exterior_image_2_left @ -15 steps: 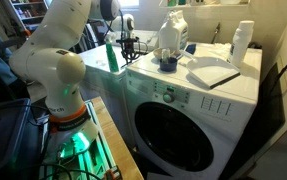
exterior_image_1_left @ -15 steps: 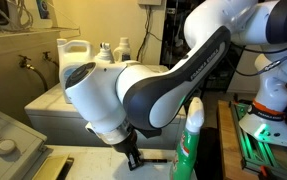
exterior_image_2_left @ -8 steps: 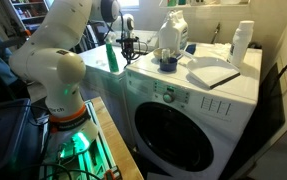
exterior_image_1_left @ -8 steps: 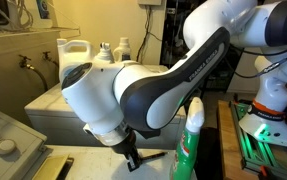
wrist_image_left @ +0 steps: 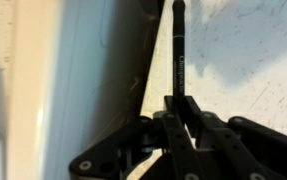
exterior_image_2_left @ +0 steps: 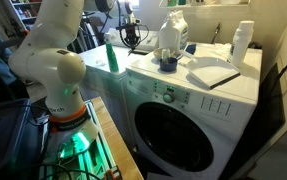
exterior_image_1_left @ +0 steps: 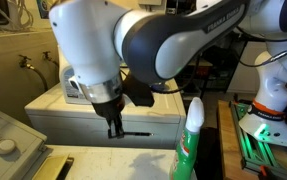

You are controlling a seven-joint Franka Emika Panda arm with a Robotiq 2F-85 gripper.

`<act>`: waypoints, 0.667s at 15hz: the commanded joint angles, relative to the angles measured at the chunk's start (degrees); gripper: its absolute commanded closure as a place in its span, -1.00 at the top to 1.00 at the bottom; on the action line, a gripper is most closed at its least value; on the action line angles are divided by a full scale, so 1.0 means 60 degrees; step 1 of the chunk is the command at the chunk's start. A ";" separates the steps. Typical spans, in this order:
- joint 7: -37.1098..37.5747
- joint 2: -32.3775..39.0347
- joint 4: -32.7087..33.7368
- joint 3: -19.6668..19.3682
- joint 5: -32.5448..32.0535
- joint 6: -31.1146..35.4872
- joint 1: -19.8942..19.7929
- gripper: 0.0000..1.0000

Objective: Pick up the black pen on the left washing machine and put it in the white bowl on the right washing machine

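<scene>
Since half a second ago your arm has swung upward. In an exterior view the gripper now sits higher and further toward 10 o'clock than it did, and the pen has gone up with it. From the opposite side the gripper also reads slightly higher, though the pen is too small to pick out there.

You have one pen, and it is pinched between the two fingers. In the wrist view the gripper is closed narrow around the pen, which runs from the jaws straight up to 12 o'clock. In the exterior view it juts out roughly level from the fingertips toward 3 o'clock.

You are holding it in the air above the left washer. In the wrist view the cream top lies under it, with a dark gap just at 9 o'clock of the shaft.

Two washers show. The right washer stands at 12 o'clock behind the gripper. Its top carries one jug, one white bottle and one blue container.

One green bottle stands at 4 o'clock of the gripper, apart from it, and shows again beside the right washer.
</scene>
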 commanded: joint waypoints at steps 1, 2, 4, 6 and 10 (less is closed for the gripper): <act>0.0788 -0.1301 -0.0758 -0.0649 -0.1009 -0.0215 0.0056 -0.93; 0.0959 -0.1607 -0.0960 -0.0831 -0.1293 -0.0222 0.0013 -0.93; 0.1352 -0.2145 -0.1435 -0.1223 -0.1871 -0.0206 -0.0032 -0.93; 0.2374 -0.2347 -0.1790 -0.1458 -0.1960 0.0322 -0.0062 -0.93; 0.2912 -0.1968 -0.1205 -0.1291 -0.1793 0.0142 -0.0292 -0.93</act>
